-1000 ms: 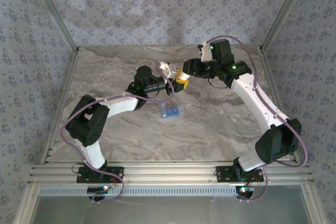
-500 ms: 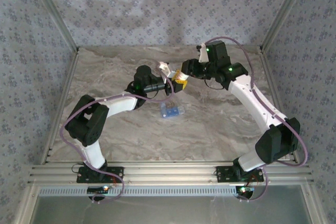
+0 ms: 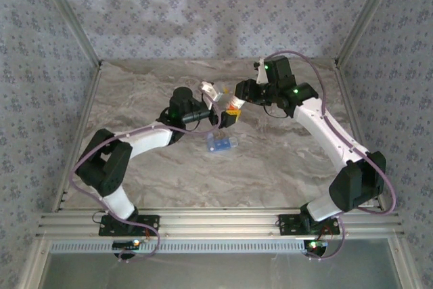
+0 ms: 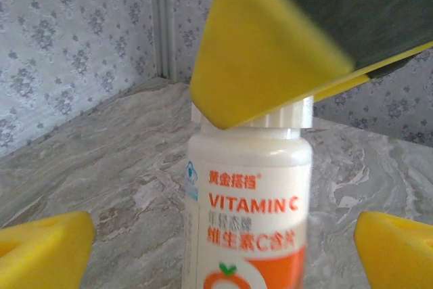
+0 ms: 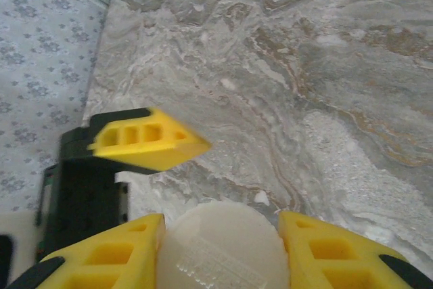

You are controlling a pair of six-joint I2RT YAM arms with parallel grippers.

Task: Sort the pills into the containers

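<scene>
High rear overview, both wrist close-ups share bottle (image 4: 247, 221)

A: What grips the cap (image 5: 220, 252)?
B: The right gripper (image 5: 220, 228) — one finger tight on each side. Beyond the cap, leftward, another yellow finger (image 5: 145, 141) hangs over the marble table (image 5: 325, 99).

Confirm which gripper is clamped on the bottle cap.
The right gripper: its fingers pinch the white cap from both sides. The left gripper stands wide open, its fingers clear of the bottle.
</scene>
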